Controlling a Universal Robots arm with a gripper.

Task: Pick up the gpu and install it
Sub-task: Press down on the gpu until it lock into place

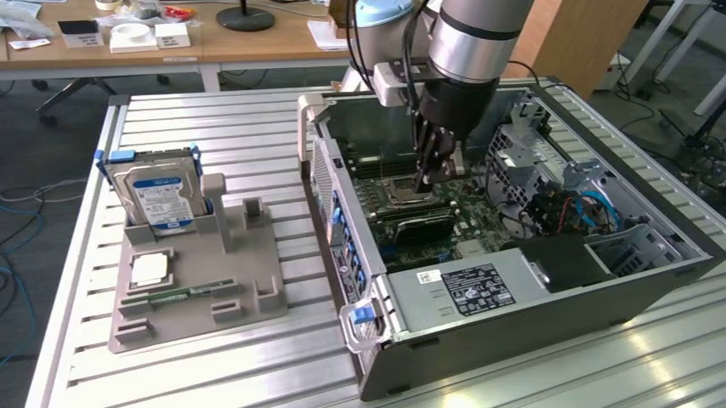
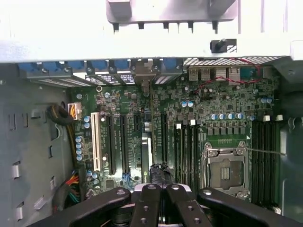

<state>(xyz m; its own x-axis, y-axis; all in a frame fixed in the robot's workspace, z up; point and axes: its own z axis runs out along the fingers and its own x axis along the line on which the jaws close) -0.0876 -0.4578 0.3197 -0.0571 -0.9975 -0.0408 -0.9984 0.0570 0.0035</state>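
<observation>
Open PC case point(image 1: 511, 297) lying on its side on a ribbed aluminium table point(image 1: 227, 127), side panel off. Just beside the case, on the same table: grey holder tray point(image 1: 193, 289) with a blue-labelled hard drive point(image 1: 159, 194) standing upright, plus a flat square chip point(image 1: 150, 270) and a green memory stick point(image 1: 182, 295) lying in it. Behind the case, wooden desks point(image 1: 170, 47) with assorted clutter; loose cables point(image 1: 17, 212) on the floor well away from the case.

Inside the case, gripper point(image 1: 429, 180) point(image 2: 161, 191) down low over the motherboard point(image 2: 213, 104), fingers pinched fully together. Gpu point(image 1: 417, 228) point(image 2: 146, 153) also inside the case, standing on edge among the expansion slots, right by the fingertips. Not actually clamped.
</observation>
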